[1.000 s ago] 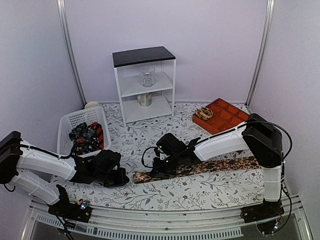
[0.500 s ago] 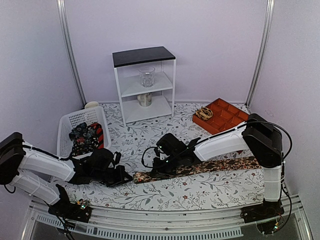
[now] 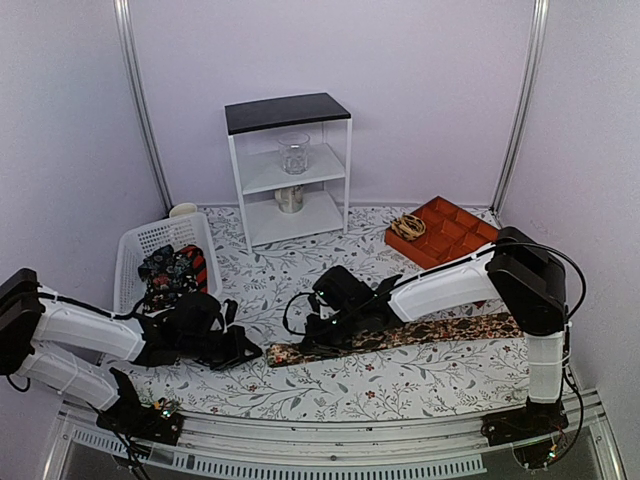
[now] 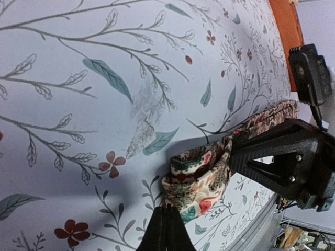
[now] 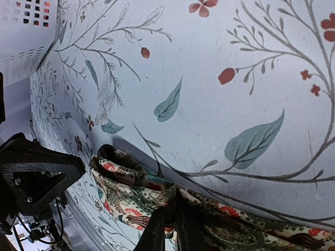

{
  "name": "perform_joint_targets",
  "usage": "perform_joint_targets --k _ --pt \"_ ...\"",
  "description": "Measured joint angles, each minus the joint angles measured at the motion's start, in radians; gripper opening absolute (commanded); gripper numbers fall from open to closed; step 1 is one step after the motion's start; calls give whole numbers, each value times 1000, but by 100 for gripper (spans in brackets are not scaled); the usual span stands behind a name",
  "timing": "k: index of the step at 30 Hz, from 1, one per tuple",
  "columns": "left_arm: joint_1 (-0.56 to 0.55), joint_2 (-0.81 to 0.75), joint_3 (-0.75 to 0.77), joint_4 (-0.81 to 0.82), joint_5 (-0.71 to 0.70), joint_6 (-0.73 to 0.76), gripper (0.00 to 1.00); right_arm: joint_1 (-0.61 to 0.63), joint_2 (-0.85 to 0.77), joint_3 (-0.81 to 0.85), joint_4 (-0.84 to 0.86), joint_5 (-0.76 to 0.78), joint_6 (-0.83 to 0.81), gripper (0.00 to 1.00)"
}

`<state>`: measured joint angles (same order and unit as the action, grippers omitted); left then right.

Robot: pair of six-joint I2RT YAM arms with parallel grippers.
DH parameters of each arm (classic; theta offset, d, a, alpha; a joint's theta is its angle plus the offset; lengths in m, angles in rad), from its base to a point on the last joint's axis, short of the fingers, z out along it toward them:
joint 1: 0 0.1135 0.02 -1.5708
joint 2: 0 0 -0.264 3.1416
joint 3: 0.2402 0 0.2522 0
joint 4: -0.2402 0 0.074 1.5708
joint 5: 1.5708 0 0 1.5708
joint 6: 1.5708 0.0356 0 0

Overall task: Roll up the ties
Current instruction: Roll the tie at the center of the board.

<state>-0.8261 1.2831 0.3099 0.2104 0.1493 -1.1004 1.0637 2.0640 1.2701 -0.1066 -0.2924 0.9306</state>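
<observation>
Brown floral tie (image 3: 430, 332) is laid flat across the desk (image 3: 400, 392); only its left end is curled, gripped by the right pincer (image 5: 169, 213); the left pincer (image 4: 165, 215) is clenched beside it; other ties (image 3: 172, 275) are heaped in the basket (image 3: 135, 248), unrolled.

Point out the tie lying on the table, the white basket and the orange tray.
tie (image 3: 450, 331): top external view, on its uncovered stretch toward the right end.
white basket (image 3: 128, 268): top external view, on its left wall.
orange tray (image 3: 462, 232): top external view, on a bare compartment.
</observation>
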Motion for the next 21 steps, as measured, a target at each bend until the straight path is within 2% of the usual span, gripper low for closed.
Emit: perform_joint_targets --k 10,17,21 --pt "0 36 43 -13 27 35 0 0 -34 0 -22 22 -4 15" --pt "0 46 43 -13 34 42 0 0 -35 0 -5 8 -13 1" --pt "0 55 45 -15 34 42 0 -2 -34 11 18 -34 -24 0"
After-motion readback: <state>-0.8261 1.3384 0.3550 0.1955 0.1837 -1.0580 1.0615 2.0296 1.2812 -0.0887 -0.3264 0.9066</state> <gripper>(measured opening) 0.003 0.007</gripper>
